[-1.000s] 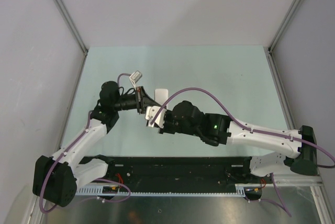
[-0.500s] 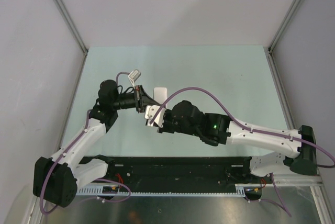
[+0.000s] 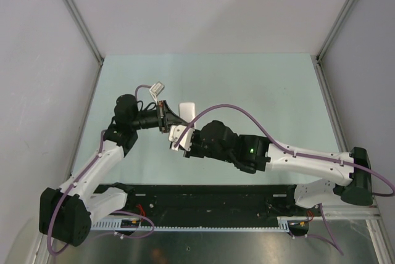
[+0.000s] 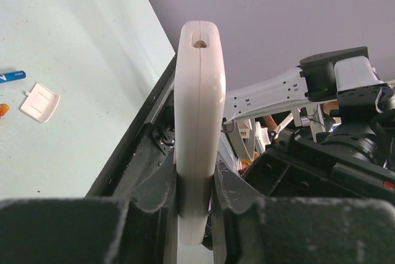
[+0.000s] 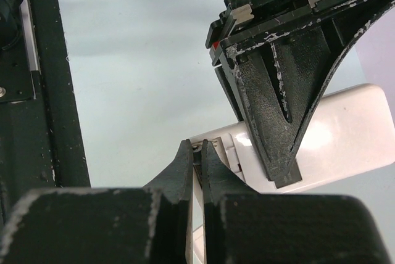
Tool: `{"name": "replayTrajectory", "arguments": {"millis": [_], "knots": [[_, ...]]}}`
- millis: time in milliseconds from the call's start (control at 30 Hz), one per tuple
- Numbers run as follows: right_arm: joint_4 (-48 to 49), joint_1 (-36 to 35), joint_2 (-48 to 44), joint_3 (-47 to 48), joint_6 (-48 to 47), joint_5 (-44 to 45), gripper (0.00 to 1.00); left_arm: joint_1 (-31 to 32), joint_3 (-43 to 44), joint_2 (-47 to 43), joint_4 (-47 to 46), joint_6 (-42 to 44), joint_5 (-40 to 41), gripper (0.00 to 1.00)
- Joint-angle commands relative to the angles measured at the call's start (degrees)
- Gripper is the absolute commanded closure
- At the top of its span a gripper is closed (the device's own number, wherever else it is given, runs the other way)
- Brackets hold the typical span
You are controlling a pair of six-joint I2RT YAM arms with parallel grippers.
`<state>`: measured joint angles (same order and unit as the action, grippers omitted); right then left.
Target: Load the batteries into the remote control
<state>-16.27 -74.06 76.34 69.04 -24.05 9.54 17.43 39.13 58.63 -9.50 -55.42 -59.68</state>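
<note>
Both tools are closed. The left gripper (image 4: 196, 181) is clenched on the remote control (image 4: 197, 91), which stands edge-on between its fingers and sticks out well past their tips. The right gripper (image 5: 194, 153) is pinched tight (I cannot tell whether anything sits between its tips), touching or just short of the remote's edge. Off to the left gripper's left, a blue battery (image 4: 11, 76) and a white cover (image 4: 39, 101) lie on the table (image 4: 80, 36).
</note>
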Motion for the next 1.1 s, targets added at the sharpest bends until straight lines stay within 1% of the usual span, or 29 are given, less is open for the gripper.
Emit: {"name": "replayTrajectory", "arguments": {"millis": [0, 100, 267, 367, 500, 600, 1067], "knots": [[-19.1, 0.8, 2.7, -2.5, 1.3, 6.5, 1.0, -1.3, 5.9, -4.1, -4.3, -3.7, -5.4, 1.0], [-19.1, 0.8, 2.9, -2.8, 1.5, 6.8, 1.0, -1.3, 6.0, -4.2, -4.2, -3.7, -5.4, 1.0], [-19.2, 1.0, 2.9, -3.5, 1.6, 7.8, 0.97, -1.4, 6.1, -4.4, -4.1, -3.6, -5.5, 1.0], [-19.0, 1.1, 2.7, -4.1, 1.5, 8.3, 0.94, -1.4, 6.0, -4.6, -4.0, -3.6, -5.5, 1.0], [-18.6, 1.3, 2.8, -4.1, 1.4, 8.3, 0.86, -1.5, 5.8, -4.7, -4.0, -3.6, -5.4, 1.0], [-18.1, 1.2, 3.4, -4.0, 1.4, 8.6, 0.82, -1.4, 5.6, -4.6, -4.0, -3.6, -5.3, 1.0], [-15.5, 0.9, 3.0, -3.9, 2.1, 10.8, 0.73, -1.3, 4.2, -3.9, -4.0, -3.7, -3.7, 1.0]]}}
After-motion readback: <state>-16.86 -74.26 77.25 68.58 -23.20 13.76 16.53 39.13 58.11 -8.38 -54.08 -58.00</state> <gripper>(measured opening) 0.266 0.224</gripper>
